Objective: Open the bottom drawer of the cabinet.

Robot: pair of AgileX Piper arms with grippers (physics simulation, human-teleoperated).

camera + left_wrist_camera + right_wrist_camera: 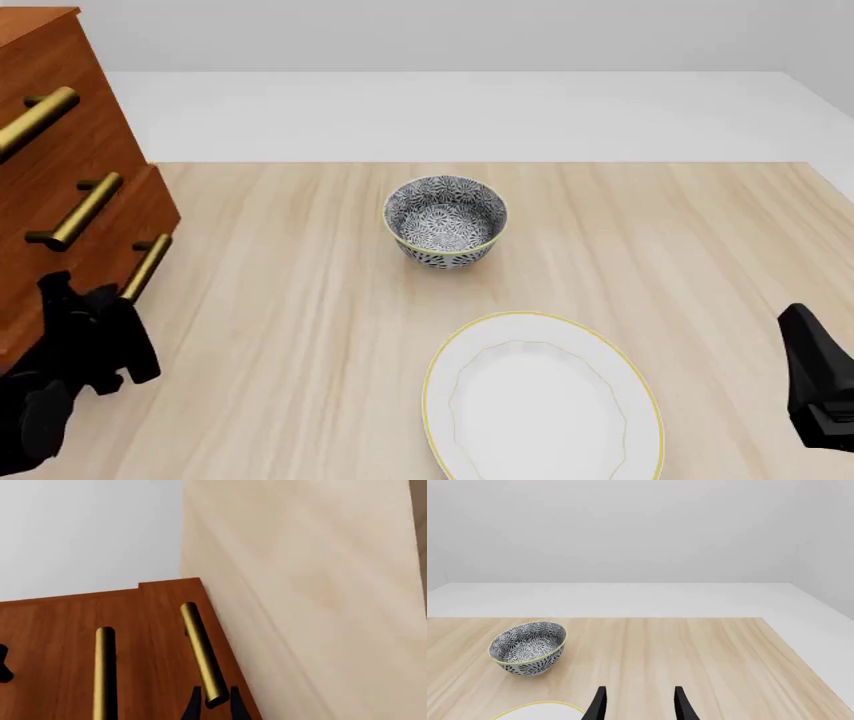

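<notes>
The left gripper [213, 706] has its 2 black fingers on either side of the near end of a brass bar handle [202, 655], a narrow gap with the bar between them; whether the pads press the metal cannot be told. That bar belongs to the bottom drawer [158, 215], the lowest of 3 on the cabinet [60, 120], which stands at the table's left edge in the front view. The drawer's front stands slightly out past the one above it. Just beside the gripped bar, the middle drawer's handle [105, 672] runs parallel to it and apart from it. On the other side of the jaws the drawer's edge meets the bare table [294, 330], which stretches open away from the cabinet.

The right gripper [639, 705] hangs low over the table with its fingers parted and nothing between them. Ahead of those jaws and off to one side stands a patterned bowl [528, 647]; close beside them is the gold rim of a white plate [541, 400]. The bowl and plate lie well apart from the cabinet.
</notes>
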